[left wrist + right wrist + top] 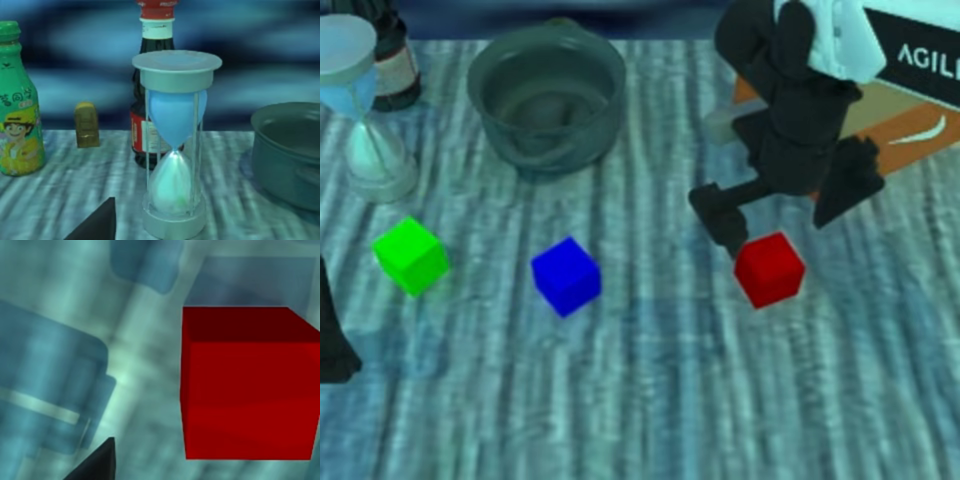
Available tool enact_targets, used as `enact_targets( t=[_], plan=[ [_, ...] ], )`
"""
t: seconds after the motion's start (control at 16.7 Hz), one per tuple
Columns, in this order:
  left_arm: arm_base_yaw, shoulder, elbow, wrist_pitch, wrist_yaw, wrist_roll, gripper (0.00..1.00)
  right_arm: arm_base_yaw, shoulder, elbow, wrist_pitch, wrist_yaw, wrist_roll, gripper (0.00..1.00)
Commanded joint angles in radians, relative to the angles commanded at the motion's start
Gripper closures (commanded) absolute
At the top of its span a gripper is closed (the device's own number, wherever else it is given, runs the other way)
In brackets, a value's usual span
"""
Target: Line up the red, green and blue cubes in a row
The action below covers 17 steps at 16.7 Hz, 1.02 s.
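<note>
You can read white "AGIL", cut off at the frame edge, on the right arm's black casing (920, 60). The green plastic bottle (17, 100), seen ahead of the left wrist camera, has dark characters, unreadable.

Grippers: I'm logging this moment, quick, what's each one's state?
Left gripper: at the table's left edge, cannot be told.
Right gripper: open above the red cube, holding nothing.

cubes 3: red cube (769, 268) | green cube (411, 255) | blue cube (565, 275) | bottles 2 | hourglass (175, 145) 1
</note>
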Motion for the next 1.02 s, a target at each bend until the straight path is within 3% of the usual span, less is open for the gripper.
enact_targets(
  t=[0.42,0.78,1.02],
  plan=[
    [0.0,0.0,0.0,0.0,0.0,0.0,0.0,0.004,0.081,-0.165,0.254,0.001,0.004,0.0],
    [0.0,0.0,0.0,0.0,0.0,0.0,0.0,0.005,0.095,-0.19,0.286,0.001,0.005,0.0],
    [0.0,0.0,0.0,0.0,0.0,0.0,0.0,0.005,0.095,-0.19,0.286,0.001,0.005,0.3]
  ],
)
